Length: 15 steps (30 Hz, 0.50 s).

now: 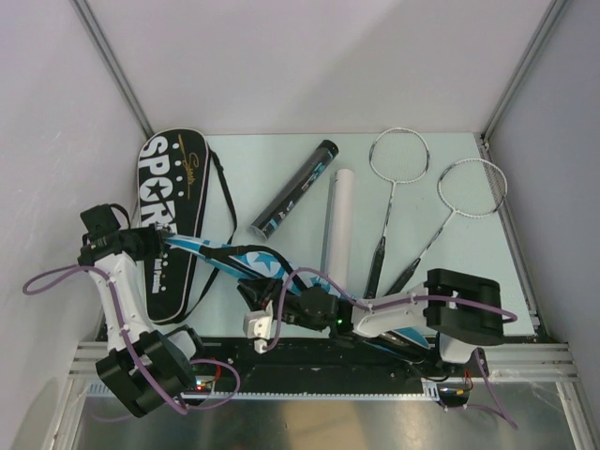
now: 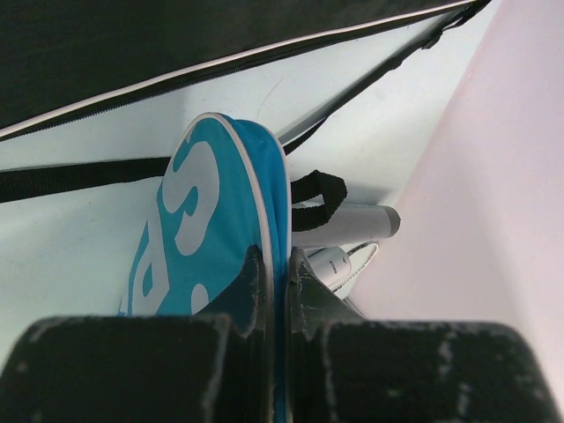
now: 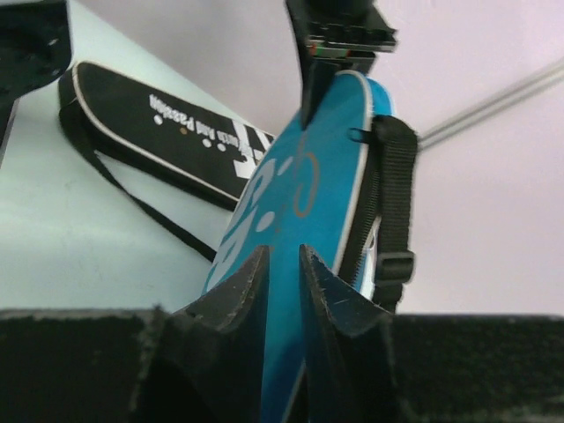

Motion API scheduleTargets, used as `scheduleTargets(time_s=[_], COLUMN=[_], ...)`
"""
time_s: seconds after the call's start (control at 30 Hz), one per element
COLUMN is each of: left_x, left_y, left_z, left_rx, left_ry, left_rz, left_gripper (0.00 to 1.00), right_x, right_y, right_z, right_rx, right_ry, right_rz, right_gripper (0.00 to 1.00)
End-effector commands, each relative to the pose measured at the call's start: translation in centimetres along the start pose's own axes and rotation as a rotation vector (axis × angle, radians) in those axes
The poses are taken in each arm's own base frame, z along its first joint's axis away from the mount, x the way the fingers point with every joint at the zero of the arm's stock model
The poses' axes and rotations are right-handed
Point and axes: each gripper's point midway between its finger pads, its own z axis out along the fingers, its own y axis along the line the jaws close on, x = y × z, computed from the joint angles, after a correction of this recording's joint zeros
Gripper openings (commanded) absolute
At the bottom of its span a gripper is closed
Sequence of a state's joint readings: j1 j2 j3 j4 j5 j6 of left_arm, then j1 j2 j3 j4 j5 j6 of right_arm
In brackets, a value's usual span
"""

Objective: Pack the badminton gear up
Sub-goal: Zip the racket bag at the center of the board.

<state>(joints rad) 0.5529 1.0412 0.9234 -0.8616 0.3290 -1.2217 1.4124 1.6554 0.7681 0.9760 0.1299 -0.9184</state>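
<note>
One pale green surface [image 1: 281, 150] carries all gear. Black "SPORT" cover [image 1: 178, 178]: lies flat at upper left of the top view, strap trailing off its right side. Blue cover [image 1: 234, 262]: in the lower centre, stretched on edge from centre-left down to the right, spanning between both arms and partly overlapping the middle of the black cover. Two thin-framed rackets at the right, heads toward the top of frame, handles converging toward lower centre: one nearer the middle [image 1: 386, 216], the other right of it [image 1: 434, 241]. Black teal-printed tube [image 1: 294, 187]: lying diagonally, centre. White tube [image 1: 337, 220]: just right of it, nearly vertical in frame, apart from it. Left gripper [image 2: 278, 264]: clenched on the rim of the blue cover. Right gripper [image 3: 282, 264]: fingers straddle the cover's other end; they are opening.
</note>
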Motion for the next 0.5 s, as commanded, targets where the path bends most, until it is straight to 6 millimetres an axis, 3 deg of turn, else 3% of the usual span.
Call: scheduleTargets(time_s=[0.0,0.23,0.47], left_x=[0.3,0.6,0.8], left_y=[-1.2,-1.0,-1.2], left_z=[-0.6,-0.4,-0.5], left_rx=[0.059,0.052,0.059], left_ry=[0.026,0.046,0.056], left_rz=[-0.050,-0.054,-0.051], left_gripper=[0.00,0.00,0.00], right_x=[-2.4,-2.2,-1.3], right_y=[-1.4,-3.0,-3.7], right_z=[2.7,5.7,7.0], right_rx=[-0.003,0.046,0.068], right_ry=[-0.134,-0.117,-0.089], right_rz=[-0.116,-0.229,-0.260], right_gripper=[0.27,0.32,0.33])
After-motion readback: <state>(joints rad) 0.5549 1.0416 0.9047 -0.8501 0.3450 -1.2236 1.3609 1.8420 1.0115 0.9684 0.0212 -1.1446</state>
